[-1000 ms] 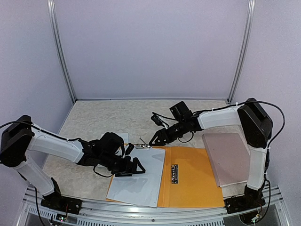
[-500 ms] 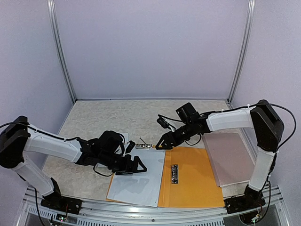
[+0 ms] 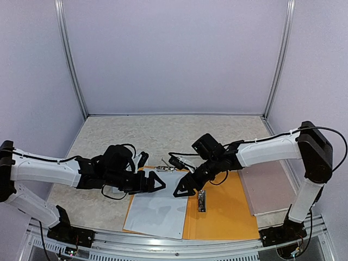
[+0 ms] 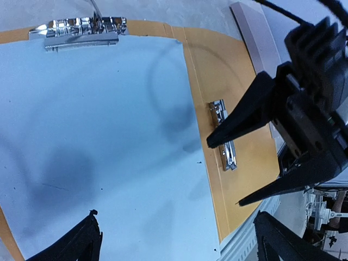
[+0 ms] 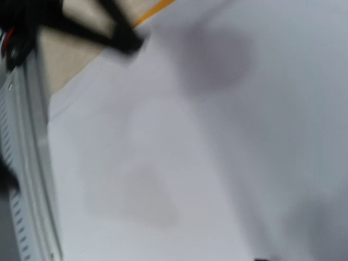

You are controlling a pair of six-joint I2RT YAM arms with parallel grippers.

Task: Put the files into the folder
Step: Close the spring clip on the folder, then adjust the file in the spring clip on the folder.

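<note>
Your right gripper, fingers apart and empty, sits at the files' right long edge, frame centre. Your left gripper, spread wide, hangs over their top end. The folder lies beneath.

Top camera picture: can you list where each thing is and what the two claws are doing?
folder: open flat, orange
files: lying on the folder's left half
silver clip: at the files' top edge
pinkish board: right of the folder
left gripper: open, over the files, holding nothing
right gripper: open, at the folder's middle, holding nothing
</note>
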